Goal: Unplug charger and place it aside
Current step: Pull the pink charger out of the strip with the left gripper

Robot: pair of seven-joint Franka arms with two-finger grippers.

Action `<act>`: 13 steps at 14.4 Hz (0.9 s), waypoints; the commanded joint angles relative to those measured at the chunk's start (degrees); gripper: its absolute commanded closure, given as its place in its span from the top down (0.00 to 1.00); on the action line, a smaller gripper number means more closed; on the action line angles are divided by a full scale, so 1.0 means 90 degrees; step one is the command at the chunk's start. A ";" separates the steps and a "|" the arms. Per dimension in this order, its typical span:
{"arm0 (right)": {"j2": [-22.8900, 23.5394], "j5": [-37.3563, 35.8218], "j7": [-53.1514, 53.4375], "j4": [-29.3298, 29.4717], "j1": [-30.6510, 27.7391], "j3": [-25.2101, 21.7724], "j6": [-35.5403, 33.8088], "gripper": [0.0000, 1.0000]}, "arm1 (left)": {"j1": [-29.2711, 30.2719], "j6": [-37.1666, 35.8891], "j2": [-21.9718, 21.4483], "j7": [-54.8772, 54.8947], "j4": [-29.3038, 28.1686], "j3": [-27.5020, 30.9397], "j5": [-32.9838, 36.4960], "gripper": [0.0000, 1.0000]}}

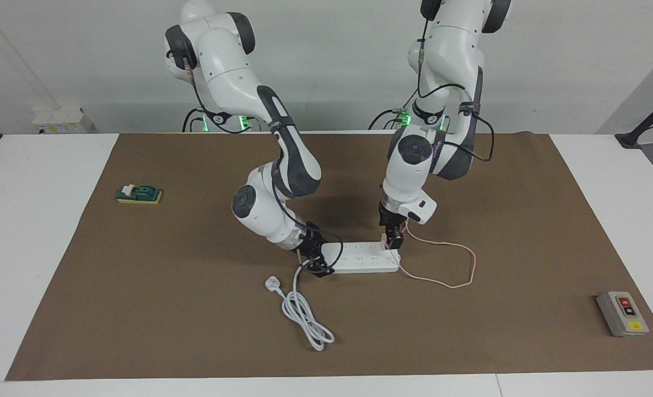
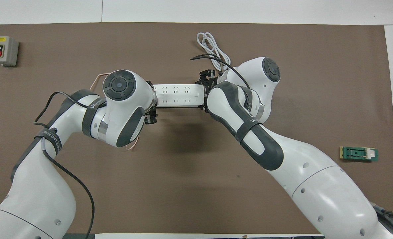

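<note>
Left tool (image 1: 395, 238): low at the centre of the facing view, pointing down onto the charger; fingers on either side of the pink cube, narrowed on it.
Charger (image 1: 384, 239): small pink cube, seated in the power strip at the end toward the left arm's side of the table, right of centre in the facing view.
Charger cable (image 1: 458, 259): thin pink loop lying on the mat, running out to the right of the strip in the facing view.
Right tool (image 1: 316, 259): centre of the facing view, down at the strip's cord end; I cannot tell how its fingers stand.
Power strip (image 1: 362, 258): white, flat on the mat between the two tools.
Strip cord (image 1: 303, 309): thick white coil with plug, below the strip in the facing view.
Switch box (image 1: 622, 313): grey, lower right of the facing view.
Green block (image 1: 139, 194): left of the facing view.
Table (image 1: 39, 231): white, under a brown mat (image 1: 194, 309).
</note>
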 commanded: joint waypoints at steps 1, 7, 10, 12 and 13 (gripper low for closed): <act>0.0184 0.0177 -0.0146 0.0043 -0.0040 0.0042 0.0383 0.00 | -0.0165 -0.0076 -0.0084 0.0044 -0.0216 0.0051 -0.0045 0.31; 0.0184 0.0187 -0.0155 0.0053 -0.0050 0.0042 0.0383 0.00 | -0.0155 0.0168 -0.0045 0.0210 -0.0148 0.0051 -0.0006 0.00; 0.0184 0.0207 -0.0146 0.0053 -0.0060 0.0042 0.0383 0.00 | -0.0136 0.0081 -0.0045 0.0404 -0.0099 0.0051 0.0004 0.00; 0.0184 0.0304 -0.0146 0.0063 -0.0060 0.0042 0.0383 0.00 | -0.0136 -0.0123 -0.0045 0.0600 -0.0041 0.0051 0.0014 0.00; 0.0184 0.0314 -0.0155 0.0063 -0.0060 0.0042 0.0393 0.00 | -0.0136 -0.0279 -0.0045 0.0649 0.0037 0.0051 0.0004 0.00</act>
